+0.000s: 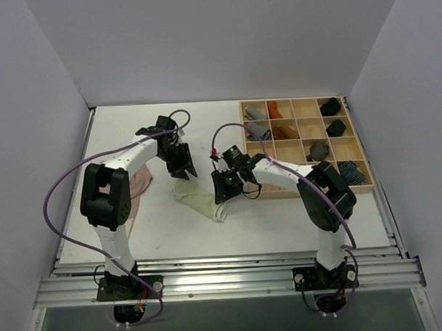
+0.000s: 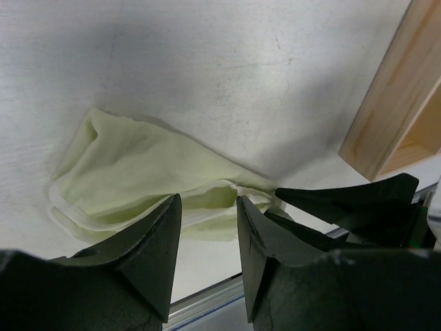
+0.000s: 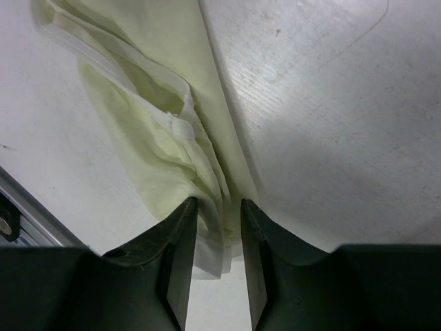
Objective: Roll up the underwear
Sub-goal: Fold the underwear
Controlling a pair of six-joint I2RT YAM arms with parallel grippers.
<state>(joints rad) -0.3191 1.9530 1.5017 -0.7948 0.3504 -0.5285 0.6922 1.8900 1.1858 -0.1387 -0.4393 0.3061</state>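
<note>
The left gripper (image 1: 183, 167) is hanging just above the table (image 1: 281, 221) with its fingers (image 2: 155, 241) standing moderately apart and gripping nothing. Through the gap, the pale yellow-green underwear (image 1: 200, 199) is lying loosely crumpled on the table, just beyond the tips. The right gripper (image 1: 227, 188) is hanging over the other end of the same cloth. Its fingers (image 3: 180, 241) are parted by a narrower gap. A folded edge of the cloth is running down into that gap, though the jaws are not clamping it; whether a pad is brushing it, I cannot tell. The dusty pink underwear (image 1: 140, 188) is lying well apart at the left, partly under the left arm. A wooden tray (image 1: 291, 100) is sitting behind the right gripper.
</note>
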